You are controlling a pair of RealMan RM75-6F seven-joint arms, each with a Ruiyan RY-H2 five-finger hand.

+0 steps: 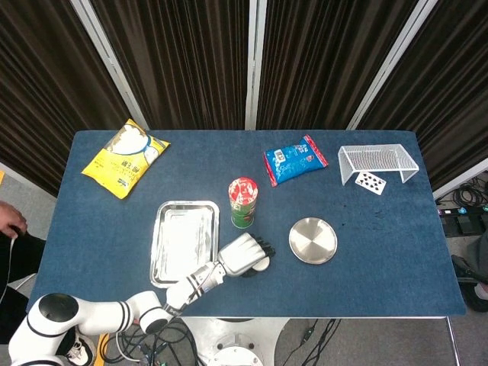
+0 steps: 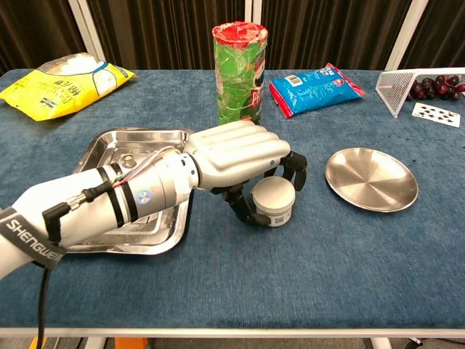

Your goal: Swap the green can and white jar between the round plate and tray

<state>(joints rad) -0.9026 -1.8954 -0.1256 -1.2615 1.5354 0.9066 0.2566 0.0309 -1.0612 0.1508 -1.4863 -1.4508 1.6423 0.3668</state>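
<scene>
White jar [image 2: 273, 203] held by left hand [image 2: 236, 155], set down on counter [image 2: 327, 262] between tray [image 2: 109, 218] and round plate [image 2: 371, 179].

Fingers [image 2: 296, 166] are curled around the upright jar. Plate lies just beyond the fingertips, away from the tray; green can [image 2: 239, 94] stands behind the fingers, off both. Right hand not seen.

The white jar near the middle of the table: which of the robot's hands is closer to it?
Left. The left hand has its fingers wrapped around the white jar, between the tray and the round plate. The right hand shows in neither view.
</scene>
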